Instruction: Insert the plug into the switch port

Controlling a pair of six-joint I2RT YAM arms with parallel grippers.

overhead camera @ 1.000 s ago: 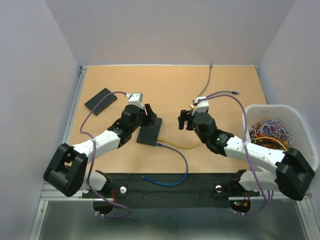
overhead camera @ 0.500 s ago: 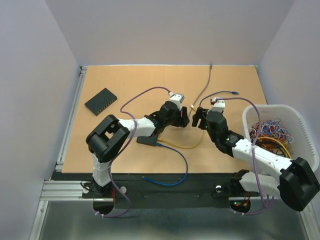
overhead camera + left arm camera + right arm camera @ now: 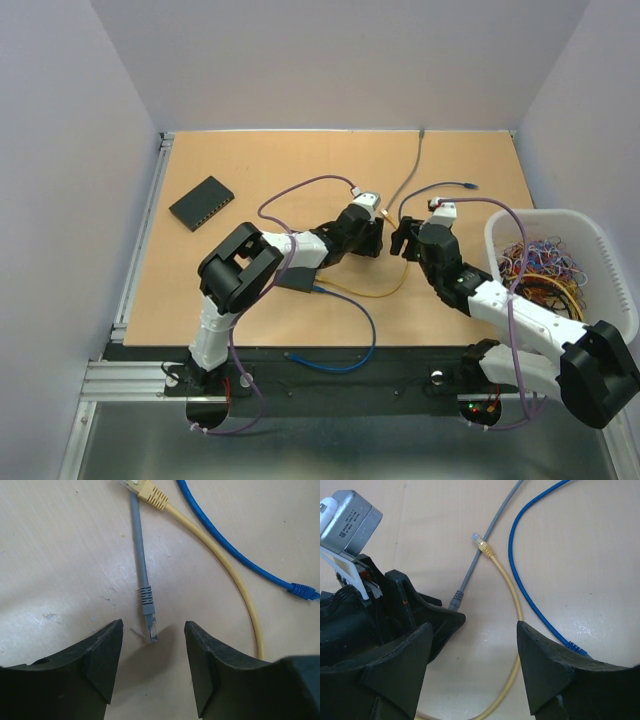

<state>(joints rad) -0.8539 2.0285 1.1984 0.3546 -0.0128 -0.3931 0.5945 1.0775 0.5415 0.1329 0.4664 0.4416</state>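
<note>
The grey cable's plug [image 3: 149, 624] lies flat on the table just ahead of my open, empty left gripper [image 3: 153, 642], in line with the gap between its fingers. It also shows in the right wrist view [image 3: 455, 600], partly hidden behind the left gripper's fingertip. The yellow plug [image 3: 146, 491] lies further on, beside the grey cable [image 3: 408, 175]. My right gripper [image 3: 403, 240] is open and empty, facing the left gripper [image 3: 374, 235] from the right. One black switch [image 3: 202, 203] lies at the far left. A second switch [image 3: 296, 278] lies partly under the left arm.
A blue cable [image 3: 530, 595] curves past the right finger, its plug [image 3: 305, 591] to the right of the yellow cable [image 3: 512, 605]. Another blue cable [image 3: 345, 355] loops near the front edge. A white basket [image 3: 600, 238] of tangled cables stands at the right.
My left arm has swung right, away from the nearer switch, and its gripper now sits at the grey plug. My right gripper has backed off a little to the right.
</note>
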